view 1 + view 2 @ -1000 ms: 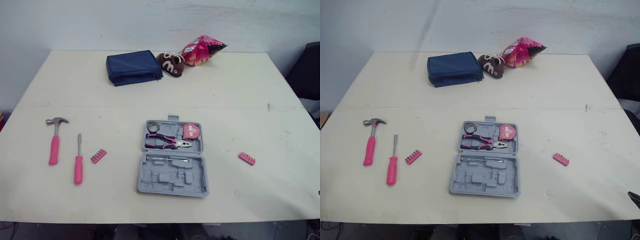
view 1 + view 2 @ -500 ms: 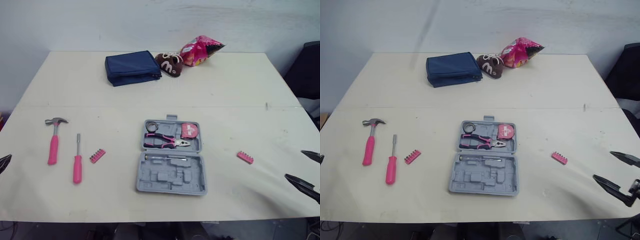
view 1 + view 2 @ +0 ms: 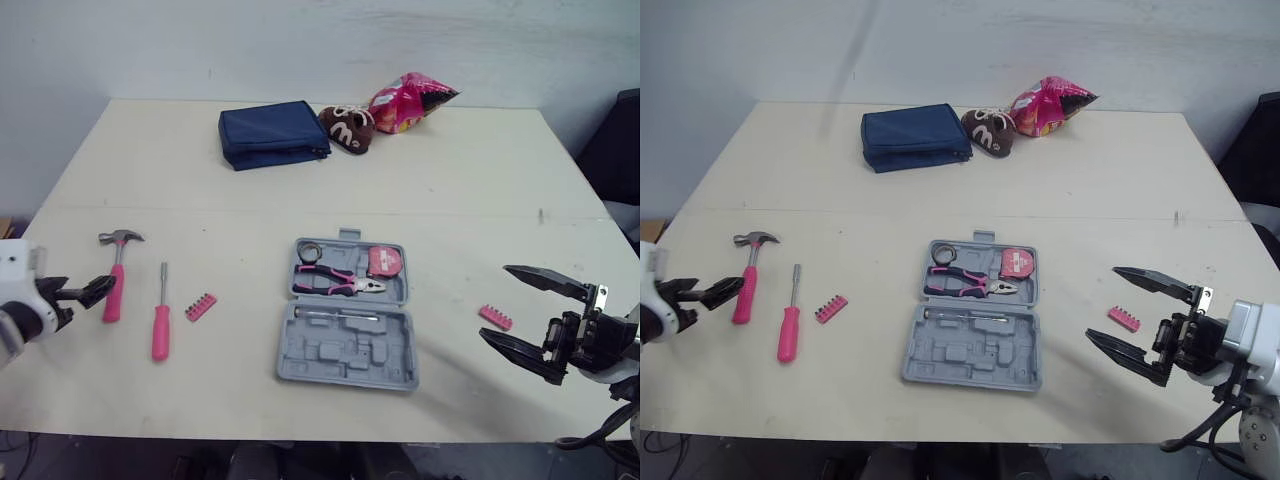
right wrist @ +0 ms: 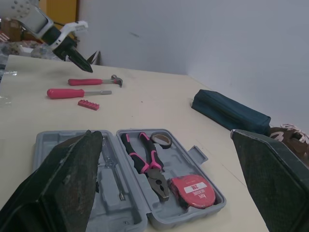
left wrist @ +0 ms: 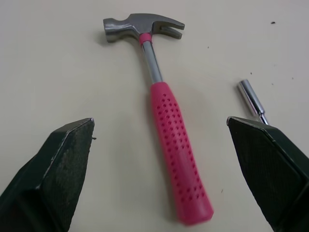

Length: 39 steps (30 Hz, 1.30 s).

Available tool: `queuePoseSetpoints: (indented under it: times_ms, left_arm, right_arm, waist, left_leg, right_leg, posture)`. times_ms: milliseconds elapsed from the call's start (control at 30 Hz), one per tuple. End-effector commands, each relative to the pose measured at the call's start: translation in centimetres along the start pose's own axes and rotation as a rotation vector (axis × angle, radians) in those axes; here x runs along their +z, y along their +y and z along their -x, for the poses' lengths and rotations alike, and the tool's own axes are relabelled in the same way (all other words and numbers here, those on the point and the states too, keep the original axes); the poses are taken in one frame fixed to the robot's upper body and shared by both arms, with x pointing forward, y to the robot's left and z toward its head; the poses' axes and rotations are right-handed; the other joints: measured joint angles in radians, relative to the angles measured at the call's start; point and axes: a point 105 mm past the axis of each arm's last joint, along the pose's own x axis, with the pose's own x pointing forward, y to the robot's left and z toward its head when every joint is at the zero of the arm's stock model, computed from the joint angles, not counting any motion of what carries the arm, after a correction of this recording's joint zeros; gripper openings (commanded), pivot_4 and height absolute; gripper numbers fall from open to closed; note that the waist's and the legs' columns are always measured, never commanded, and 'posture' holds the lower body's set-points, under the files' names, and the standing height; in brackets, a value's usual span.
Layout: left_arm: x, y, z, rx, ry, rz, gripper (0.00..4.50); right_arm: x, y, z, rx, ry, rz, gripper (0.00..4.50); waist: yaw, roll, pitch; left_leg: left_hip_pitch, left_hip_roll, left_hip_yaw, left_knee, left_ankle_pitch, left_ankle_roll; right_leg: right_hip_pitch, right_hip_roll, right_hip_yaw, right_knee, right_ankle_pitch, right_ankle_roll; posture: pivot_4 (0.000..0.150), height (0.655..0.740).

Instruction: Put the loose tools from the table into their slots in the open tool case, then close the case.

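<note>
1. In the left wrist view the screwdriver (image 5: 252,99) shows just its metal tip. The rest runs behind a finger (image 5: 270,164) of the left gripper (image 3: 98,288), and that finger is itself cut off by the picture's edge.
2. In the right wrist view the near, slotted half of the tool case (image 4: 140,212) is partly hidden behind a finger (image 4: 63,183) of the right gripper (image 3: 1102,302) and cut off by the picture's edge.
3. There too, a brown plush thing (image 4: 289,137) is cut off at the edge, so its shape cannot be told.
4. A black object (image 3: 618,140) at the far right is cut off; what it is cannot be told.
5. The bit holders (image 3: 201,307) (image 3: 495,317) are too small to tell their bits apart.
6. The print on the pink bag (image 3: 410,98) cannot be read.
</note>
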Motion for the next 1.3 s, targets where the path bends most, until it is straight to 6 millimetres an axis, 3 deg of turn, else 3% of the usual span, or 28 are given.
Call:
queuePoseSetpoints:
  times_ms: [33, 267, 567, 667, 733, 767, 900, 933, 1000, 1067, 1133, 1233, 1300]
  left_arm:
    - [0.4, 0.3, -1.2, 0.06, 0.03, -0.011, 4.48]
    - [0.1, 0.0, -4.1, 0.085, 0.085, -0.043, 4.48]
    - [-2.4, 0.6, -5.0, 0.13, 0.194, -0.046, 4.48]
    - [-3.6, 0.7, -4.7, 0.118, 0.248, 0.001, 3.69]
    - [-4.5, 0.5, -4.6, 0.103, 0.285, 0.023, 2.91]
    - [-4.9, 0.6, -4.5, 0.104, 0.298, 0.026, 2.3]
    - [-5.8, 1.4, -4.2, 0.138, 0.306, 0.072, 0.83]
    - [-5.9, 1.6, -4.1, 0.147, 0.303, 0.074, 0.57]
    - [-6.0, 2.0, -3.9, 0.161, 0.296, 0.084, 0.55]
    - [-5.5, 2.4, -3.7, 0.171, 0.245, 0.092, 0.55]
    - [-3.6, 2.7, -3.7, 0.178, 0.122, 0.106, 0.55]
    - [0.6, 1.7, -3.3, 0.088, -0.123, 0.063, 0.55]
    - [3.8, -0.2, -2.4, -0.034, -0.29, -0.012, 0.55]
  right_arm:
    - [0.9, 0.3, -0.8, 0.018, -0.029, 0.028, 4.5]
    - [1.0, 0.6, -1.2, 0.008, -0.032, 0.027, 4.5]
    - [1.2, 0.9, -1.0, -0.018, -0.018, 0.032, 4.5]
    - [1.2, 0.8, -1.0, -0.023, -0.017, 0.038, 4.5]
    - [1.3, 0.8, -1.0, -0.026, -0.016, 0.04, 4.5]
    - [1.3, 0.8, -1.0, -0.026, -0.015, 0.04, 4.5]
    - [1.3, 0.6, -0.9, -0.027, -0.01, 0.044, 4.5]
    - [1.3, 0.6, -0.9, -0.027, -0.009, 0.044, 4.5]
    - [1.3, 0.6, -0.8, -0.028, -0.006, 0.045, 4.5]
    - [1.2, 0.6, -0.7, -0.03, -0.002, 0.046, 4.5]
    - [1.2, 0.6, -0.7, -0.031, 0.002, 0.044, 4.5]
    - [1.1, 0.6, -0.5, -0.032, 0.009, 0.042, 4.5]
    - [1.1, 0.5, -0.3, -0.034, 0.015, 0.042, 4.5]
  waist:
    - [0.0, -0.001, 0.001]
    - [0.001, -0.002, 0.001]
    - [0.01, -0.002, 0.001]
    - [0.005, -0.002, 0.001]
    - [-0.001, 0.0, 0.0]
    - [-0.004, 0.001, -0.001]
    - [-0.014, 0.007, -0.004]
    - [-0.016, 0.008, -0.005]
    - [-0.018, 0.009, -0.005]
    - [-0.022, 0.009, -0.005]
    - [-0.025, 0.009, -0.005]
    - [-0.024, 0.008, -0.004]
    - [-0.016, 0.002, -0.001]
  left_leg:
    - [0.0, 0.0, 0.0, 0.0, 0.0, -0.001]
    - [0.0, 0.002, 0.001, 0.0, 0.003, -0.004]
    - [0.002, 0.002, 0.002, 0.002, 0.004, -0.003]
    - [0.003, 0.002, 0.002, 0.001, 0.005, -0.003]
    - [0.004, 0.002, 0.002, 0.001, 0.005, -0.003]
    - [0.004, 0.002, 0.002, 0.001, 0.005, -0.003]
    - [0.004, 0.002, 0.002, 0.0, 0.005, -0.004]
    - [0.005, 0.002, 0.002, 0.0, 0.005, -0.004]
    - [0.005, 0.002, 0.003, 0.0, 0.005, -0.004]
    - [0.006, 0.002, 0.004, -0.001, 0.005, -0.004]
    - [0.008, 0.002, 0.005, -0.002, 0.005, -0.004]
    - [0.008, 0.003, 0.004, -0.002, 0.006, -0.005]
    - [0.006, 0.004, 0.004, -0.001, 0.006, -0.005]
  right_leg:
    - [0.0, 0.0, 0.0, 0.0, 0.0, 0.0]
    - [-0.003, 0.004, 0.001, 0.003, 0.0, 0.0]
    - [-0.003, 0.003, 0.002, 0.009, 0.0, 0.0]
    - [-0.003, 0.003, 0.003, 0.011, 0.0, 0.0]
    - [-0.002, 0.003, 0.003, 0.011, 0.0, 0.0]
    - [-0.002, 0.003, 0.003, 0.011, 0.0, 0.0]
    - [-0.003, 0.003, 0.004, 0.011, 0.0, 0.0]
    - [-0.003, 0.003, 0.004, 0.011, 0.0, 0.0]
    - [-0.003, 0.004, 0.005, 0.011, 0.0, 0.0]
    - [-0.002, 0.004, 0.006, 0.011, 0.0, 0.0]
    - [-0.002, 0.004, 0.007, 0.011, 0.0, 0.0]
    - [-0.002, 0.006, 0.007, 0.011, 0.0, -0.001]
    - [-0.003, 0.007, 0.007, 0.011, 0.0, -0.001]
  posture:
    - [0.15, 0.74]
    - [0.15, 0.74]
    - [0.15, 0.74]
    - [0.15, 0.74]
    - [0.15, 0.74]
    - [0.15, 0.74]
    - [0.15, 0.74]
    - [0.15, 0.74]
    - [0.15, 0.74]
    - [0.15, 0.74]
    - [0.15, 0.74]
    - [0.15, 0.74]
    - [0.15, 0.74]
